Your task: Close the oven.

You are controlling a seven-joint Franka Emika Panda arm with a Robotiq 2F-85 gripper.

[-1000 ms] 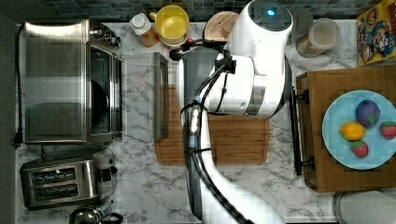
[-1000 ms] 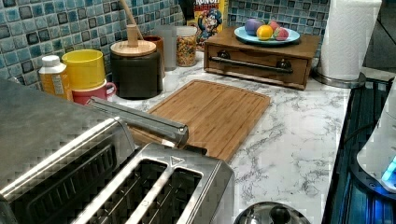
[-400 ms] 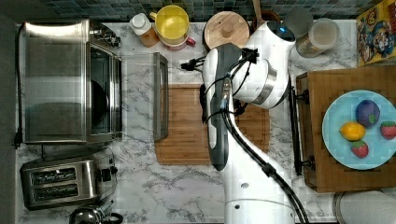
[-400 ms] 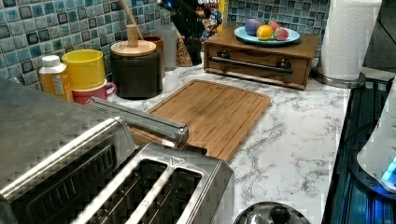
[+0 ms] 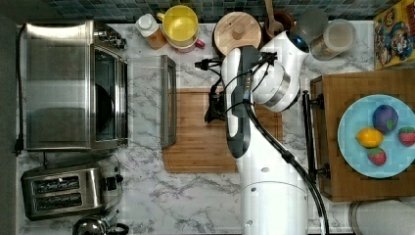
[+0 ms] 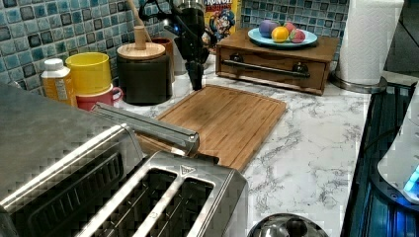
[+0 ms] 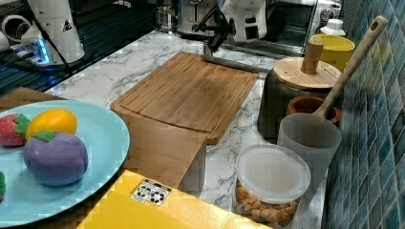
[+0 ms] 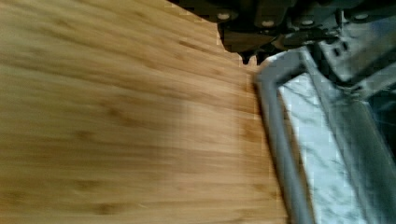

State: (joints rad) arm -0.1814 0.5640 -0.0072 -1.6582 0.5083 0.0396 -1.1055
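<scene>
Oven door still down
Our pincer (image 5: 214,108) has dropped over the cutting board (image 5: 205,147) toward the oven (image 5: 73,85) handle (image 5: 169,100); it is nearly shut.

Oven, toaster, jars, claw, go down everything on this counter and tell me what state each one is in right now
Oven: door folded down flat, open.
Toaster: slots empty.
Dark canister: wooden lid on.
Snack jar: lidded, partly full.
Yellow cup: upright, stacked in a red mug.
Cutting board: lying flat, bare.
Blue plate: holding toy fruit.
Claw: pointing down above the cutting board.
</scene>
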